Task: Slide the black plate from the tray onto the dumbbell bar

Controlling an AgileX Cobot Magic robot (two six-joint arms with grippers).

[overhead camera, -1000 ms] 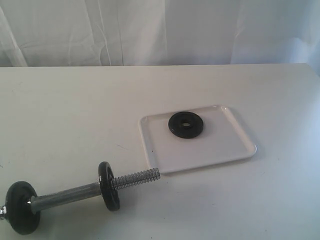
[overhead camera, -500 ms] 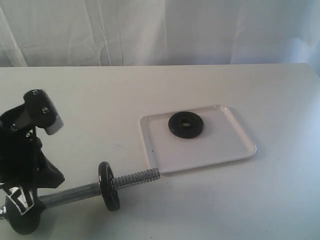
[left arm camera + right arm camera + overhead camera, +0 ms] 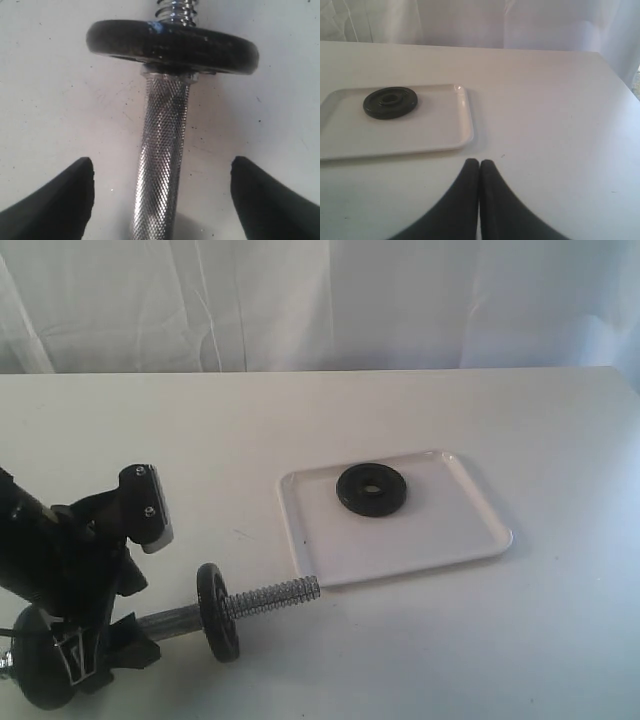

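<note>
The black plate [image 3: 371, 489] [image 3: 390, 102] lies flat on the white tray [image 3: 440, 545] [image 3: 435, 135] right of the table's middle. The dumbbell bar [image 3: 270, 595] [image 3: 162, 165] lies at the front left, its threaded end pointing at the tray. Two other black discs [image 3: 217, 611] [image 3: 42, 665] are on it; one disc [image 3: 170, 46] crosses the top of the left wrist view. My left gripper [image 3: 105, 625] [image 3: 162, 172] is open, a finger on either side of the knurled middle, not touching it. My right gripper [image 3: 479, 163] is shut and empty over bare table, outside the exterior view.
White table [image 3: 300, 420] with a pale curtain [image 3: 320, 300] behind its far edge. The left arm's black body [image 3: 60, 560] hangs over the bar's near end.
The left arm came into view from the left and has lowered toward the bar, now straddling its middle. Plate, tray and bar have not moved.
</note>
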